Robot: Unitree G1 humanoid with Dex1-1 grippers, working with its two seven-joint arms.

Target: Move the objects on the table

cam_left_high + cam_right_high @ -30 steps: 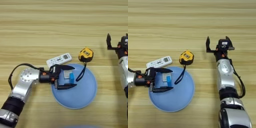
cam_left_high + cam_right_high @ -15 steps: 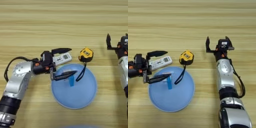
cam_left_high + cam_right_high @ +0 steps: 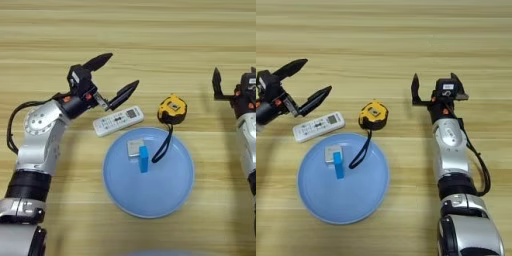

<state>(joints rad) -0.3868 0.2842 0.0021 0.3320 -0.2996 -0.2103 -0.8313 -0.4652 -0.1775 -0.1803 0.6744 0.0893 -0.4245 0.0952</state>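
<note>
Left gripper is up over the table toward the left side, fingers spread wide apart w/ nothing between them. One finger points up and right, the other also angles up and right, its tip well above the white remote and beyond its upper edge; it's not touching. The arm comes in from the near left corner, elbow bent.

Remote lies flat on the wood, tilted a bit, its right end higher, just beside the upper-left rim of the round pale-blue plate. Looks like it's off the plate, maybe right at the rim.

Blue bar is inside the plate, upper-left part, lying roughly lengthwise front to back. Its far end is touching or overlapping the small grey square tile, which is also on the plate, right by the rim nearest the remote.

Yellow-and-black tape measure sits on the table just past the plate's far rim, to the right of the remote. Its black strap loops down over the rim and into the plate, ending close to the blue bar but apart from it afaict.

Right gripper is parked well off to the right side of the table, fingers pointing away from the robot and spread apart, nothing in them. Well apart from the plate and everything else.
</note>
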